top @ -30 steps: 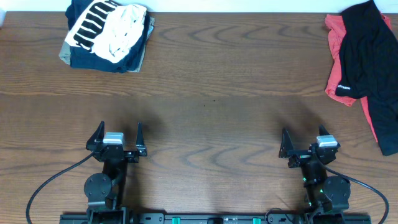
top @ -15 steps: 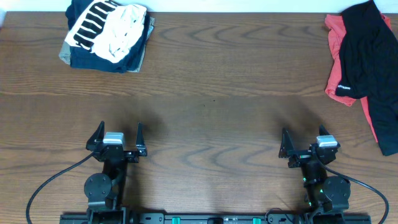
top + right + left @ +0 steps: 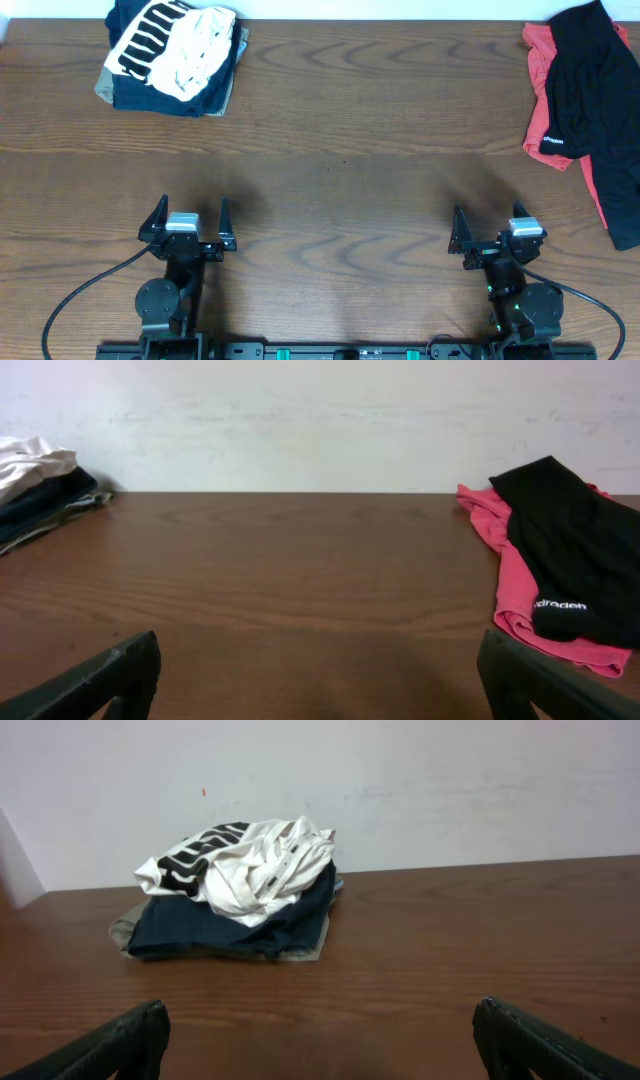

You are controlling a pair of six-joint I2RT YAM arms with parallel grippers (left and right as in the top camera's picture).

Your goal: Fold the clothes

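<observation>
A white T-shirt with a black striped print [image 3: 185, 42] lies crumpled on top of a navy garment [image 3: 165, 95] and a tan one [image 3: 105, 90] at the table's far left; the pile shows in the left wrist view [image 3: 250, 870]. A black garment [image 3: 590, 80] lies over a red one [image 3: 545, 90] at the far right, also in the right wrist view [image 3: 570, 560]. My left gripper [image 3: 190, 220] and right gripper [image 3: 495, 232] are open and empty near the front edge, far from both piles.
The brown wooden table [image 3: 340, 150] runs to a white wall at the back. Black cables [image 3: 70, 300] trail from the arm bases at the front edge.
</observation>
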